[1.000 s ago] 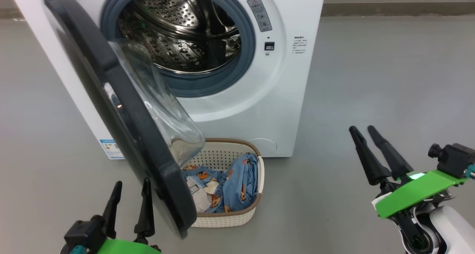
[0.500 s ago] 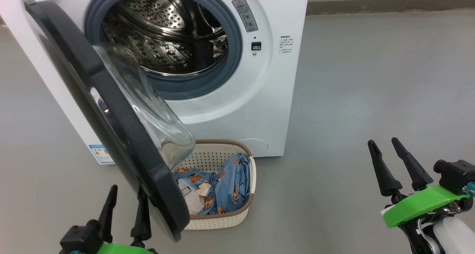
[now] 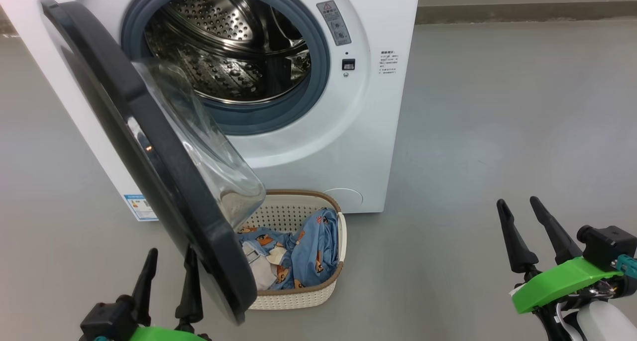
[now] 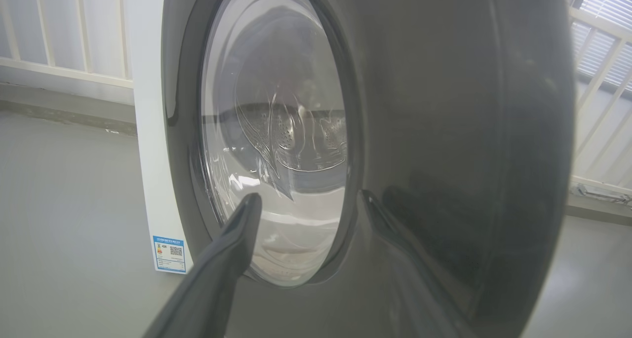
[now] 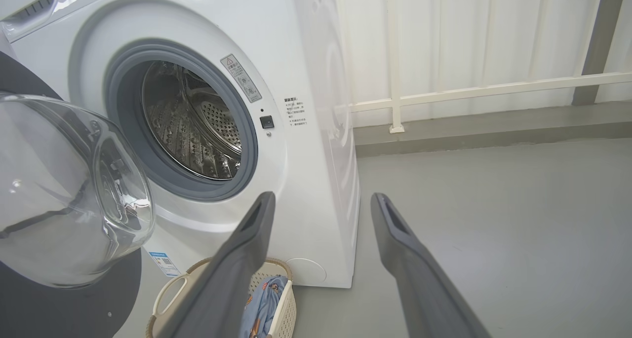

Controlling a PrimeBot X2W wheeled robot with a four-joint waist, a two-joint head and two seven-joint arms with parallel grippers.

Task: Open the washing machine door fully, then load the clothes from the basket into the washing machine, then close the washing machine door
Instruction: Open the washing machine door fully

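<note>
The white washing machine (image 3: 358, 147) stands ahead with its steel drum exposed. Its black door (image 3: 149, 147) is swung out on the left hinge, edge-on to me, with the glass bowl bulging right. Under the door's lower edge sits the cream basket (image 3: 303, 296) holding blue bear-print clothes (image 3: 308, 251). My left gripper (image 3: 171, 256) is open at the lower left, close against the door's outer face (image 4: 444, 131); whether a finger touches it I cannot tell. My right gripper (image 3: 516, 202) hangs open and empty over the floor, well to the right of the basket.
Grey floor (image 3: 497, 107) spreads wide to the machine's right. A blue label (image 3: 137, 206) marks the machine's lower left front. White railing and a low kerb (image 5: 469, 131) run behind. The door overhangs the basket's left part (image 5: 168, 288).
The head camera has shifted a little. My right gripper has drawn back, down and to the right, away from the machine. Door, basket and left gripper keep their places.
</note>
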